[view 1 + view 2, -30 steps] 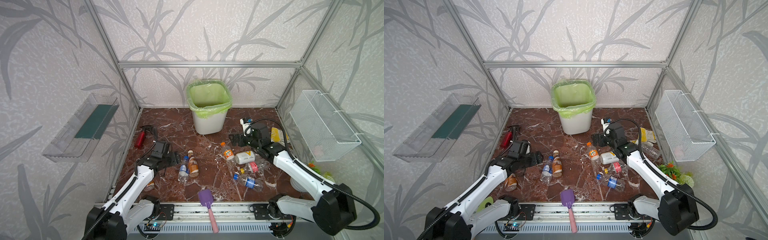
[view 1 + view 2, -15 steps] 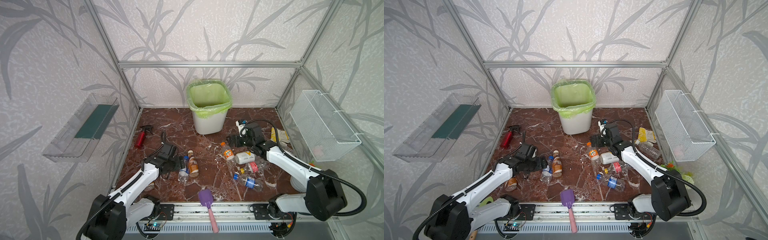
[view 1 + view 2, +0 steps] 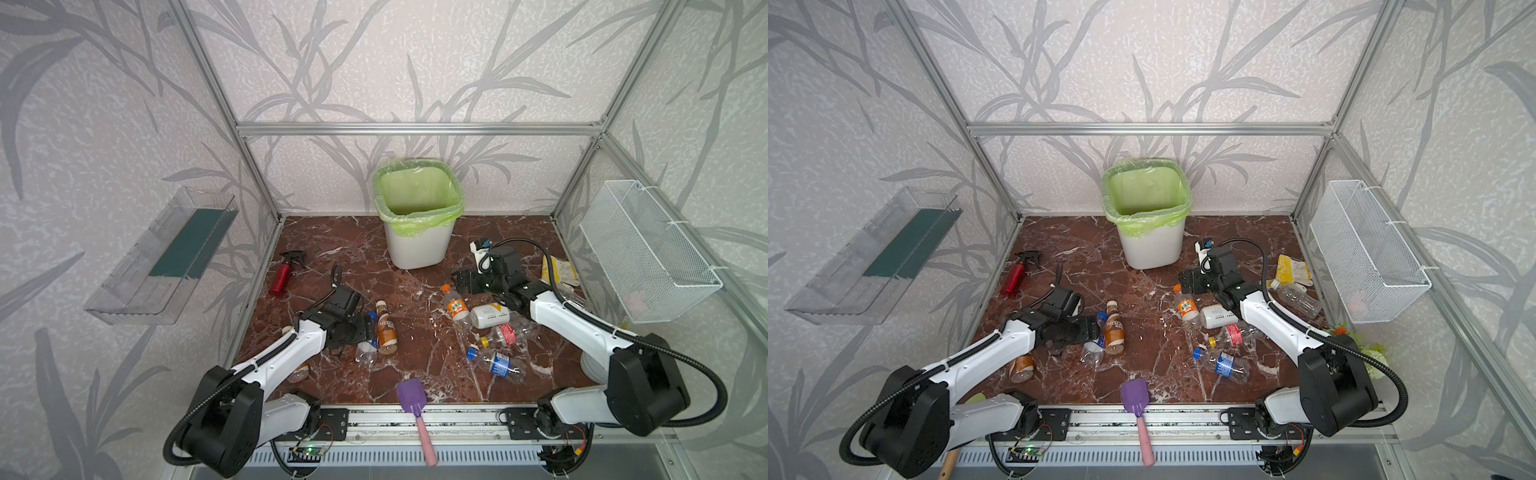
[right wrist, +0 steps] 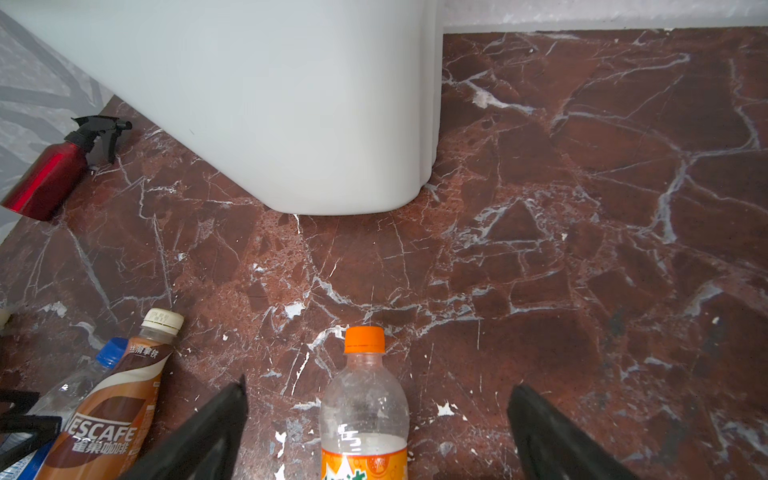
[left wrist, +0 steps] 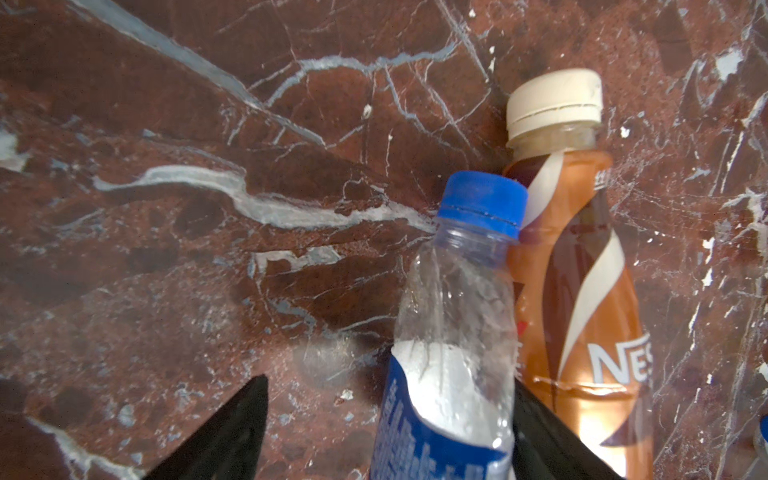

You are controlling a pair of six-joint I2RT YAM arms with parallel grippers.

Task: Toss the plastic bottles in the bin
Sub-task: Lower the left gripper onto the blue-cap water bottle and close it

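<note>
Nearest the front edge lies one purple spatula (image 3: 410, 398), its pink handle hanging over the rail. Just beyond it on the marble tabletop (image 3: 415, 291) the blue-label bottle (image 3: 495, 364) lies on its side, long axis left to right, blue cap to the left. A brown bottle (image 3: 1021, 368) is half hidden under the left arm. The red-label bottle (image 3: 506, 333) lies alike, yellow cap to the left. The left gripper (image 5: 388, 384) is spread wide astride the clear blue-cap bottle (image 5: 453, 332), one finger (image 5: 232, 432) standing clear of it; this bottle runs near to far, cap pointing far. Touching it, the coffee bottle (image 3: 385, 329) lies parallel, white cap far. The white bottle (image 3: 491, 314) lies crosswise; which end bears its cap I cannot tell. The right gripper (image 4: 378, 388) is also released, held well above the table, not around the orange-cap bottle (image 4: 365, 415), its cap aimed at the bin (image 3: 417, 249). At the far right a clear bottle (image 3: 1299, 300) lies diagonally beside one yellow pouch (image 3: 1288, 268). One red spray bottle (image 3: 281, 277) lies at the left wall. That makes eight bottles countable, all on the tabletop; the single bin stands upright at the back.
</note>
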